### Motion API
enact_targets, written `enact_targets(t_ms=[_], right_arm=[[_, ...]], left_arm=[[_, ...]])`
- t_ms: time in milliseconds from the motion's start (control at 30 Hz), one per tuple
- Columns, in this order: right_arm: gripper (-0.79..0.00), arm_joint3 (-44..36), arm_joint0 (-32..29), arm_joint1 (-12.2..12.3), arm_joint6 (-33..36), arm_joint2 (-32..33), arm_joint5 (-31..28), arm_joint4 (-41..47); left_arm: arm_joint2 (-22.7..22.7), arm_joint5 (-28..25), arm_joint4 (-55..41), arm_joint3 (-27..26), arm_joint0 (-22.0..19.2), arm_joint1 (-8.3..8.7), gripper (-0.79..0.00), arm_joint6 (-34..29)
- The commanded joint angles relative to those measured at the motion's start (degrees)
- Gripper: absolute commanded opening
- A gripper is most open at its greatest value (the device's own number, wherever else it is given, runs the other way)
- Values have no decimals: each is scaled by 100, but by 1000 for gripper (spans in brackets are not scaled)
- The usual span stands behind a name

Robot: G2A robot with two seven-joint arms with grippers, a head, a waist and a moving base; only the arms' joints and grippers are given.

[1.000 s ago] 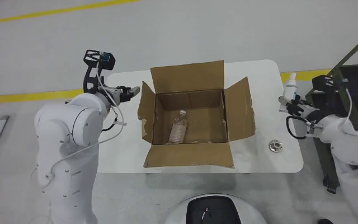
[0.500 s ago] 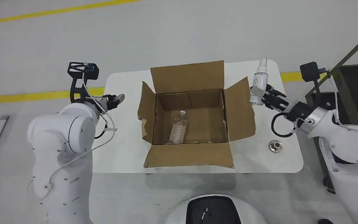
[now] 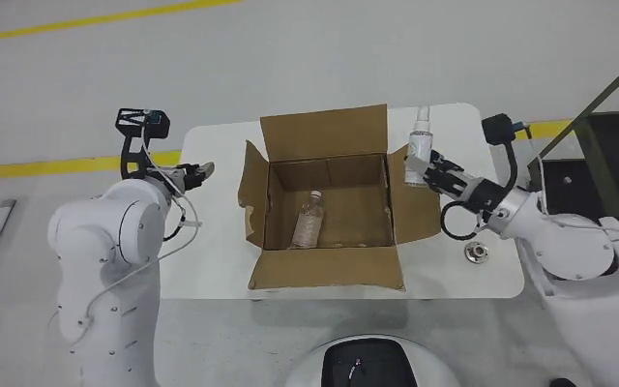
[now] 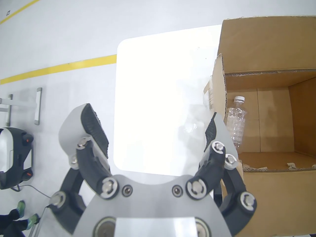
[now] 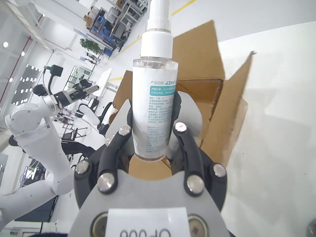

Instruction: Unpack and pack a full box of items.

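The right gripper is clenched on a spray bottle, which is grasped at its lower, labelled half by 2 fingers, with the white pump head and clear cap pointing away from the wrist. The spray bottle is held in the air over the right flap of the cardboard box, on the side toward the desk's far right corner.

The left gripper is released, its 2 ribbed pads spread wide with nothing between them. It is held over the left edge of the desk, near the far left corner and apart from the box.

The box is set in the middle of the desk with all 4 flaps folded outward. 1 clear water bottle is laid on the box floor, its white cap toward the far edge. A small round metal part is seen on the desk near the right edge, toward the front right corner.
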Motion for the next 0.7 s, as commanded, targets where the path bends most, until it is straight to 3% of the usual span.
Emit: enact_targets(t_ms=[0, 367, 667], right_arm=[[-785, 188, 262, -53, -142, -494, 136, -38], [-785, 1422, 1782, -476, -265, -2866, 1827, -880], [-785, 1644, 1829, -529, -230, -3082, 2028, -971]], left_arm=[[-94, -54, 101, 70, 36, 18, 0, 94], [-306, -96, 274, 128, 42, 59, 0, 93], [-262, -5, 245, 113, 35, 53, 0, 62]])
